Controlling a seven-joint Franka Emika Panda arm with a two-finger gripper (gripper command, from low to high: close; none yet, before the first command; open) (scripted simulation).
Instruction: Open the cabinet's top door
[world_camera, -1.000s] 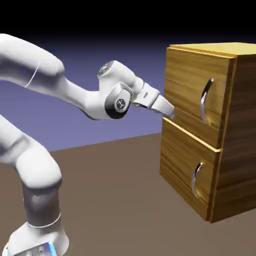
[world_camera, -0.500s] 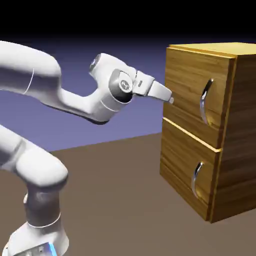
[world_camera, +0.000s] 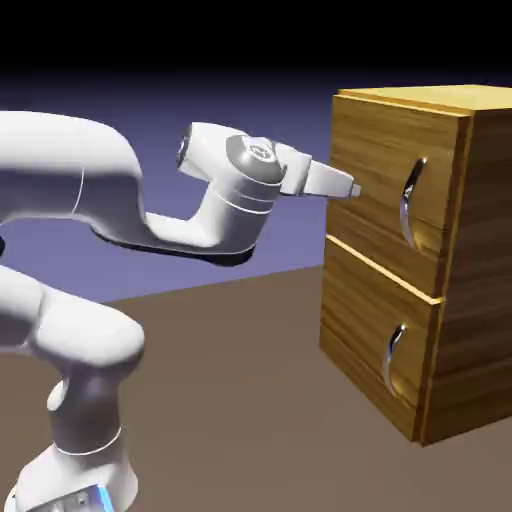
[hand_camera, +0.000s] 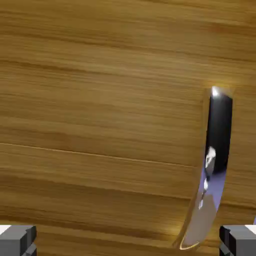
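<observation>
Blue-violet backdrop fading to black behind a brown counter. At the 3 o'clock side of the exterior view stands the cabinet, a tall golden-brown wood-grain box with two stacked front panels. The top door is the upper panel, lying flush with the cabinet front, with a curved vertical silver handle. The lower panel carries a like handle.

From 9 o'clock a white robot arm reaches level toward the cabinet. Its hand sits in front of the top door, at the 9 o'clock side of that door's handle, apart from it. Whether the tips touch the wood cannot be told.

Seen from the hand camera, wood grain fills the picture. The silver handle runs from 2 o'clock down to 5 o'clock. Two grey fingertips sit far apart in the bottom corners: the hand is spread wide and holds nothing.
</observation>
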